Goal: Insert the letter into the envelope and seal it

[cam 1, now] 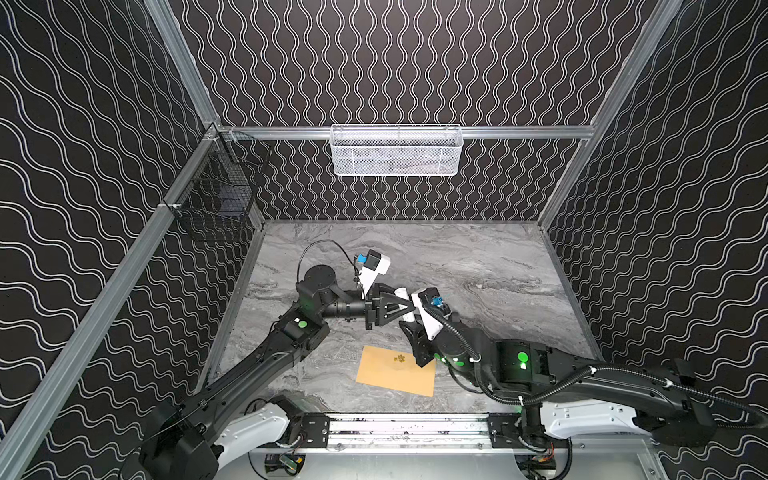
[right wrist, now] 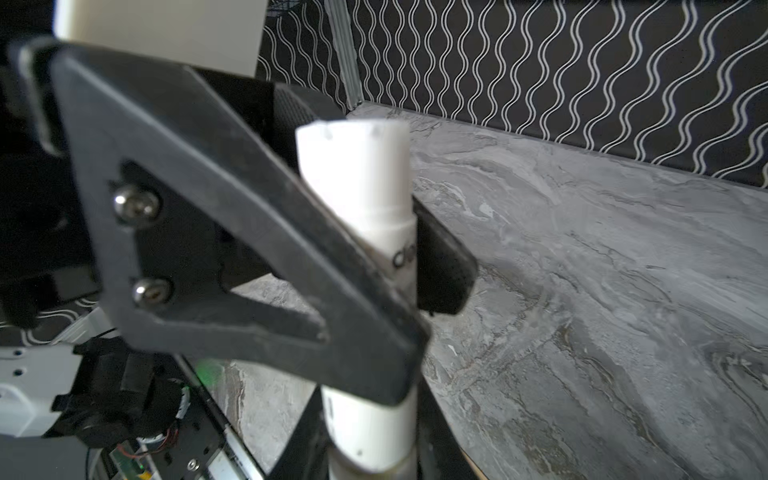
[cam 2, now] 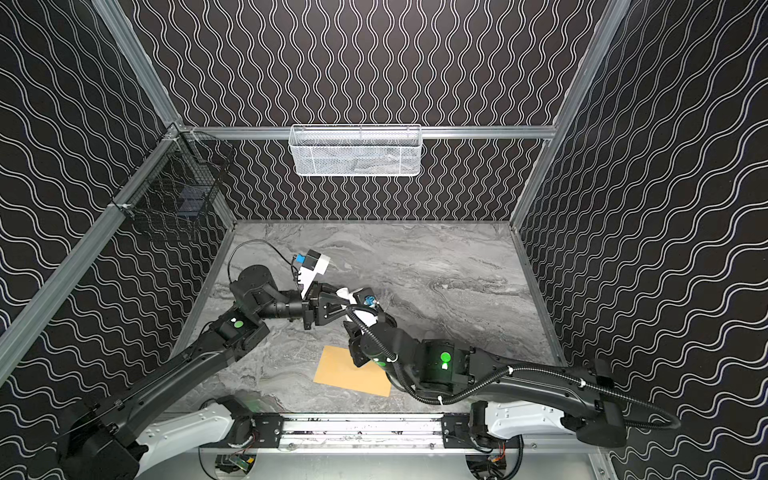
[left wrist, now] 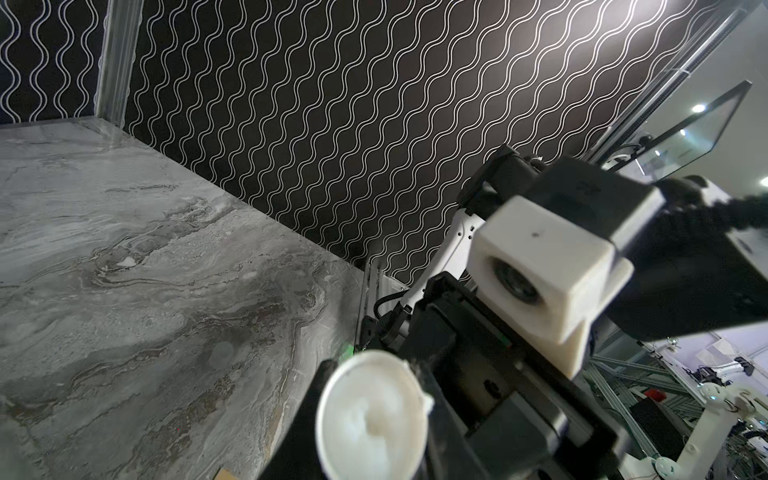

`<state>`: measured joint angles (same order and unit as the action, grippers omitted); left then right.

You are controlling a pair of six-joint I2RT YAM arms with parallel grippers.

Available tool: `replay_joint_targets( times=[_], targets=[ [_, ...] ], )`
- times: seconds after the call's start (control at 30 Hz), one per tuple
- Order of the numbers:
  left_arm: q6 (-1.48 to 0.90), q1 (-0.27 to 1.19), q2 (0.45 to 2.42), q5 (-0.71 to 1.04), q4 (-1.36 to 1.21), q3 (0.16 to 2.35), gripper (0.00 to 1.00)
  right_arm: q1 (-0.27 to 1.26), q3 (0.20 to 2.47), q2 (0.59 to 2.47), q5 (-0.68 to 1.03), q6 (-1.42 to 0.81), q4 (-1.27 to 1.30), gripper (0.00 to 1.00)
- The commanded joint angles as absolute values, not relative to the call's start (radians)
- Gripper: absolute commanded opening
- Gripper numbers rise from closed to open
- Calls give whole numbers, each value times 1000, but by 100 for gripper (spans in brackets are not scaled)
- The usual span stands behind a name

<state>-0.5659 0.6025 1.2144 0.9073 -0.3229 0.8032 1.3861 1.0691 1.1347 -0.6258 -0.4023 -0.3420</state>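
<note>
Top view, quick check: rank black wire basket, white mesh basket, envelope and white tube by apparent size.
Largest, about alike: black wire basket, white mesh basket.
Then envelope.
Smallest: white tube, mostly hidden.

Left pincer (cam 1: pixel 408 308), right pincer (cam 1: pixel 405 325); closed, adjoining

Overhead stereo pair, close wrist views

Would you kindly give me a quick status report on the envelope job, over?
Left gripper, right gripper: both shut on white cylinder, off the table. Envelope flat on table; letter not in view. Right arm overhangs envelope's corner.
</note>
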Motion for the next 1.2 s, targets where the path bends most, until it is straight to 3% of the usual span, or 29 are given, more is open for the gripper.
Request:
replay_joint_targets(
  times=[0.0,0.13,0.27,0.33,0.47,0.6,0.93,1.17],
  targets=[
    [-493,598,1214,780,-241,794,0,1402,1090,1136,-712,-442,-244,20],
    [-482,593,1201,795,-226,787,0,1400,1022,1061,-601,-381,-159,43],
    [-484,589,1195,862,-247,783,0,1380,893,915,-365,-250,-71,71],
    [-496,590,1196,901,-270,783,0,1324,843,854,-210,-232,-55,75],
    [-530,589,1207,997,-329,796,0,1090,726,754,183,-265,46,74],
    [-529,589,1210,1048,-323,814,0,947,665,749,413,-301,152,72],
    [-599,589,1224,1067,-434,795,0,919,647,892,569,-345,336,59],
    [-588,590,1214,1063,-420,790,0,917,665,954,604,-357,391,43]
  ],
)
